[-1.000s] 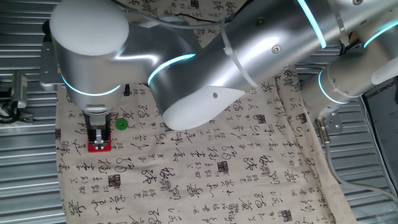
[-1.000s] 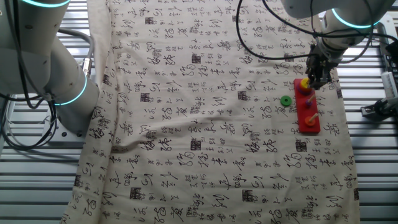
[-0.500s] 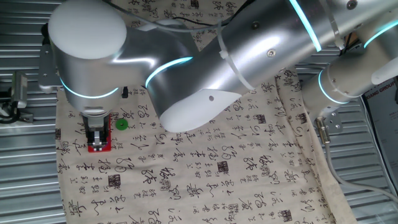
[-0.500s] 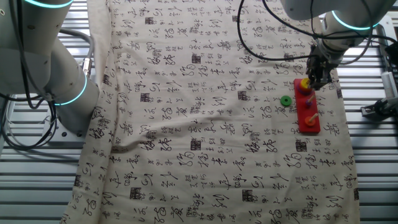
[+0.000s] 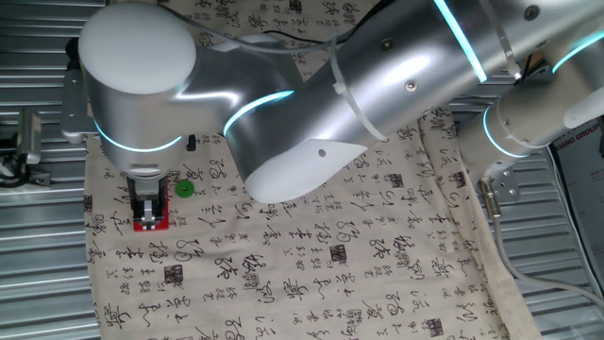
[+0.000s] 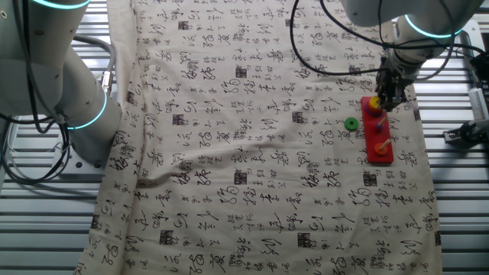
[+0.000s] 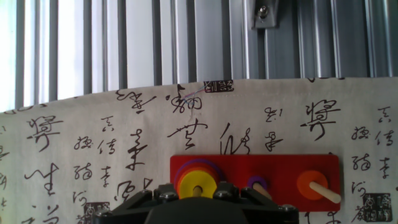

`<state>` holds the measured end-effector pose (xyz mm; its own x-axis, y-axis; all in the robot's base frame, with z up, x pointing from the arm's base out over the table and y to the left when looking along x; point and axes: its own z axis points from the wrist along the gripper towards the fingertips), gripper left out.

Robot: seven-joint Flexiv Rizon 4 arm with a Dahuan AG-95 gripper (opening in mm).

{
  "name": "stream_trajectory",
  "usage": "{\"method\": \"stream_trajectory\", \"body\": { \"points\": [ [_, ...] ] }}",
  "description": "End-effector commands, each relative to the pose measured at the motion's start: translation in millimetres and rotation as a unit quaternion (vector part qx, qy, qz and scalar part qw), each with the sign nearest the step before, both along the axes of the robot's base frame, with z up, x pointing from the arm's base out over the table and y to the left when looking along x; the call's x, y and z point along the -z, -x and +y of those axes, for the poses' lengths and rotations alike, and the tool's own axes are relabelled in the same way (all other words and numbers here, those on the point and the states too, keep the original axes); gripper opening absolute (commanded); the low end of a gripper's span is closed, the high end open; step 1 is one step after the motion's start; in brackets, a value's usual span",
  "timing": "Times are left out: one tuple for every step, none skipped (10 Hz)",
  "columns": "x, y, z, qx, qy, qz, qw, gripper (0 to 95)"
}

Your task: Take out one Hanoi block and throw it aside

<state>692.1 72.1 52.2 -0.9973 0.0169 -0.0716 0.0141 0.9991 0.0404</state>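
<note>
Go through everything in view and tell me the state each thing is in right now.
Hanoi block: yellow ring, on its peg atop the stack, not lifted.
Tool: poised over the yellow ring; partly open.
Green ring: off the base, flat on the cloth.
Orange ring: seated on its own peg.
Red base: flat on the cloth.

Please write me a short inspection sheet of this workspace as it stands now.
Surface: calligraphy-print cloth over a ribbed metal table.
Job's things: yellow Hanoi block tops a stack on the left peg of the red base; orange ring on the right peg.
Clutter: green ring on the cloth beside the base.
Gripper: gripper over the yellow block; jaws partly open.
Cables: black cables above the cloth.
Surroundings: a second robot arm beside the cloth.
</note>
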Motion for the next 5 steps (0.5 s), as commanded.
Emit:
{"method": "stream_trajectory", "body": {
  "points": [
    [1.2, 0.6, 0.1, 0.001, 0.000, 0.000, 1.0000, 38.0],
    [1.5, 0.5, 0.1, 0.000, 0.001, 0.001, 1.0000, 38.0],
    [2.3, 0.6, -0.1, 0.000, 0.000, 0.001, 1.0000, 38.0],
    [2.8, 0.7, -0.3, 0.000, 0.000, 0.000, 1.0000, 38.0],
    [3.4, 0.9, -0.1, 0.000, 0.001, 0.000, 1.0000, 38.0]
  ]
}}
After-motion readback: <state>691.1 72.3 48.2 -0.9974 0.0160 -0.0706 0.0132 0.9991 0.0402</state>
